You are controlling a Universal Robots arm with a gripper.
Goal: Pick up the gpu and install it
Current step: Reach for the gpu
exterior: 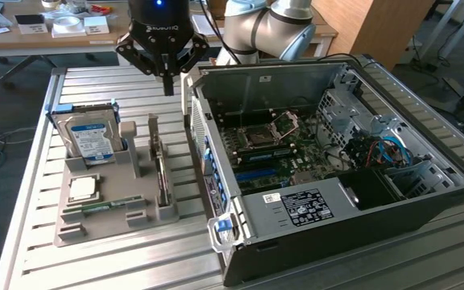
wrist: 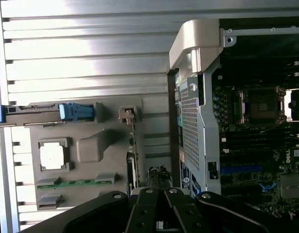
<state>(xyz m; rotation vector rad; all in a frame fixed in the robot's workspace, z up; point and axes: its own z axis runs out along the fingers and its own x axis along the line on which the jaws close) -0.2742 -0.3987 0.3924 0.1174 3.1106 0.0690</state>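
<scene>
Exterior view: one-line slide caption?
Shut gripper hangs near the gpu, upright in its grey holder beside the open computer case.

gpu (exterior: 161,176), thin card, standing on edge, in grey holder (exterior: 111,225)

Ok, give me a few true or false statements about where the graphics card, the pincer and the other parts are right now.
1. The pincer is shut and holds nothing. True.
2. The graphics card is plugged in inside the computer case. False: it stands on edge in the grey holder beside the case.
3. The hard drive stands upright in the holder. True.
4. The memory stick sits on the board inside the case. False: it lies in the holder.
</scene>
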